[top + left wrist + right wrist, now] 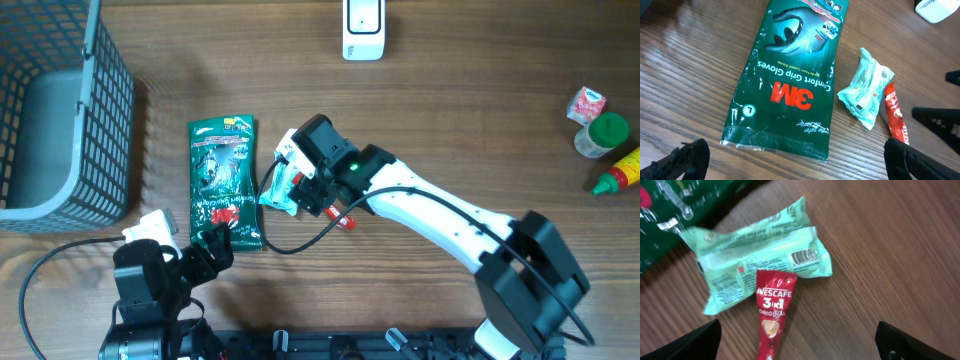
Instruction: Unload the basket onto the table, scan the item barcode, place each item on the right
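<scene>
Your right gripper (801, 344): spread, holding nothing | pale green crinkly plastic packet (760, 262): flat on wooden table (890, 255) below it, barcode up, red Nescafé stick sachet (772, 322) overlapping | your left gripper (802, 162): spread, empty

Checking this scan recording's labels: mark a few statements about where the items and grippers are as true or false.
1. The green glove pack lies on the table, outside the basket. True.
2. The right gripper is shut on the Nescafé stick. False: it is open, and the stick lies on the table.
3. The stick touches the pale green packet. True.
4. The left gripper holds the glove pack. False: it is open, holding nothing.
</scene>
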Available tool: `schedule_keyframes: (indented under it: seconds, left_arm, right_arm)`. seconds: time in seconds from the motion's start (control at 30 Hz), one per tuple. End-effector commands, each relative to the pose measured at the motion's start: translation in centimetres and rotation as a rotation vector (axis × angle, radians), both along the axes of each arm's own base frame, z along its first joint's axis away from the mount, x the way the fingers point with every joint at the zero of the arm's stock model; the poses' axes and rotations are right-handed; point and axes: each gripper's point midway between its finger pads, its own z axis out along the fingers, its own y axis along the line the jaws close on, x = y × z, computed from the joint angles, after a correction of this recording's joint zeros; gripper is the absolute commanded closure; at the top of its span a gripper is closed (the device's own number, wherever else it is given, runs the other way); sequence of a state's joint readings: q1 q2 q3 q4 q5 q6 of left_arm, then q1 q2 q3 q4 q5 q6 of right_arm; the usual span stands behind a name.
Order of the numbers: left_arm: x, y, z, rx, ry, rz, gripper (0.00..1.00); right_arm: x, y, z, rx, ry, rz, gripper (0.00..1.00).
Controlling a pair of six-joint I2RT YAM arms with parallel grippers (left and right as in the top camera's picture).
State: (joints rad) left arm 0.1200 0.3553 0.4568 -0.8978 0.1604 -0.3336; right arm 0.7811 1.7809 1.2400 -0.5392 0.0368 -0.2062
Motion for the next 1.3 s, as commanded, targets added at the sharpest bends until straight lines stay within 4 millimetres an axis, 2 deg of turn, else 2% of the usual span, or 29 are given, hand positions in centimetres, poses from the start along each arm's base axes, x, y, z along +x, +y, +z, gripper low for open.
schedule_keyframes:
  seconds: [0.0, 0.13, 0.33, 0.47, 0.6, 0.77, 0.97, 1.1, 1.27]
  left_arm:
    - [0.0, 0.3, -0.1, 0.016, -0.001, 0.004, 0.00]
    - [0.0, 0.3, -0.1, 0.016, -0.001, 0.004, 0.00]
    - [0.0, 0.3, -0.1, 0.016, -0.001, 0.004, 0.00]
    - [0.0, 0.3, -0.1, 0.016, -0.001, 0.005, 0.00]
    - [0.0, 0.3, -0.1, 0.016, -0.001, 0.004, 0.00]
    - [0.0, 0.3, -0.1, 0.016, -0.001, 0.004, 0.00]
    - [0.0, 0.3, -0.1, 0.016, -0.001, 0.004, 0.00]
    - [0.0, 0.3, -0.1, 0.016, -0.001, 0.005, 0.00]
    - [0.0, 0.3, -0.1, 0.016, -0.001, 0.004, 0.00]
  right_arm:
    - [-0.1, -0.2, 0.5, 0.048, 0.047, -0.171, 0.00]
    - [0.3, -2.1, 0.3, -0.020, -0.011, -0.363, 0.00]
    - [-1.3, -2.3, 0.6, -0.071, -0.119, -0.509, 0.00]
    - [-2.4, -2.9, -1.5, -0.091, -0.128, -0.615, 0.00]
    - [-1.8, -3.9, -4.0, -0.191, -0.189, -0.631, 0.00]
    - [-1.3, -4.0, -6.4, -0.263, -0.213, -0.587, 0.00]
    - [-1.6, -4.1, -7.3, -0.283, -0.200, -0.577, 0.01]
    - [-3.1, -4.4, -8.3, -0.310, -0.112, -0.562, 0.14]
    - [-5.8, -4.6, -9.7, -0.336, 0.046, -0.540, 0.17]
